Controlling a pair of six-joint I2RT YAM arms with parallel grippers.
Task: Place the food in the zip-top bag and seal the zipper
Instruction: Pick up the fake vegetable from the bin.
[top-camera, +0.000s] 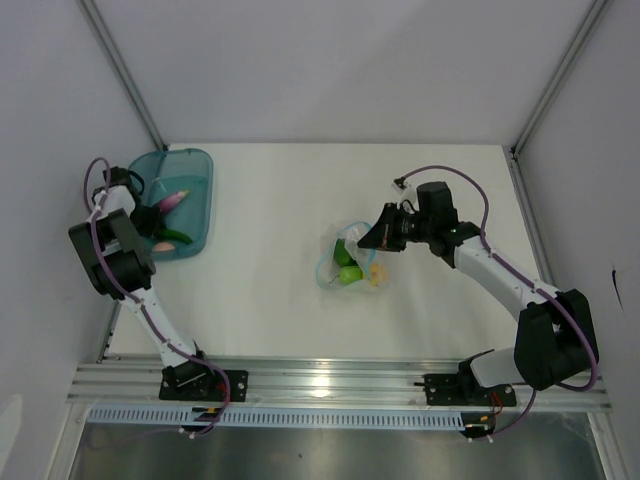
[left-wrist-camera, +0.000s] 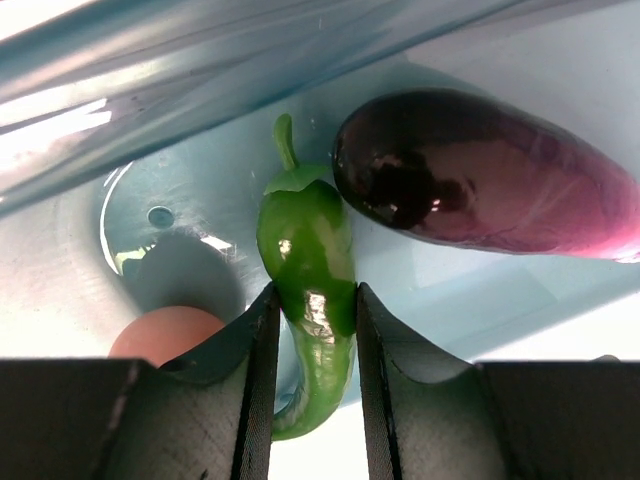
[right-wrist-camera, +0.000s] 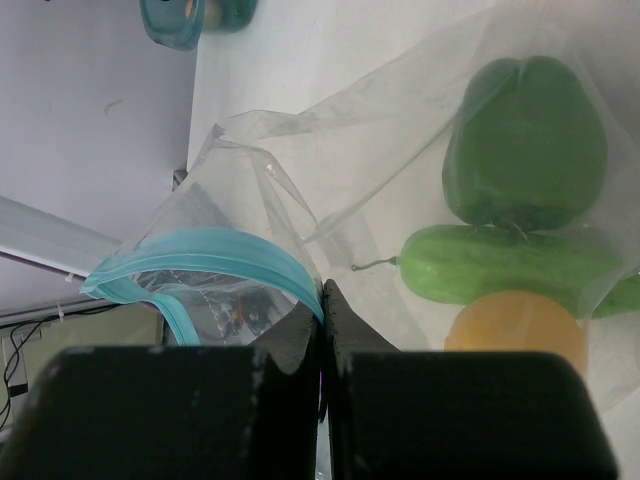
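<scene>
My left gripper (left-wrist-camera: 315, 300) is down inside the teal tub (left-wrist-camera: 200, 60), its jaws closed on a slim green pepper (left-wrist-camera: 305, 240). A purple eggplant (left-wrist-camera: 480, 175) lies just behind it and a pinkish piece (left-wrist-camera: 165, 330) to the left. My right gripper (right-wrist-camera: 323, 285) is shut on the light blue zipper rim (right-wrist-camera: 215, 245) of the clear zip-top bag (top-camera: 350, 262), holding its mouth up. Inside the bag lie a green bell pepper (right-wrist-camera: 525, 140), a cucumber (right-wrist-camera: 500, 265) and a yellow-orange fruit (right-wrist-camera: 515, 325). No slider tab shows.
The tub (top-camera: 200, 165) stands at the table's far left, next to the left wall and a frame post. The bag lies mid-table, right of centre. Walls close the back and both sides.
</scene>
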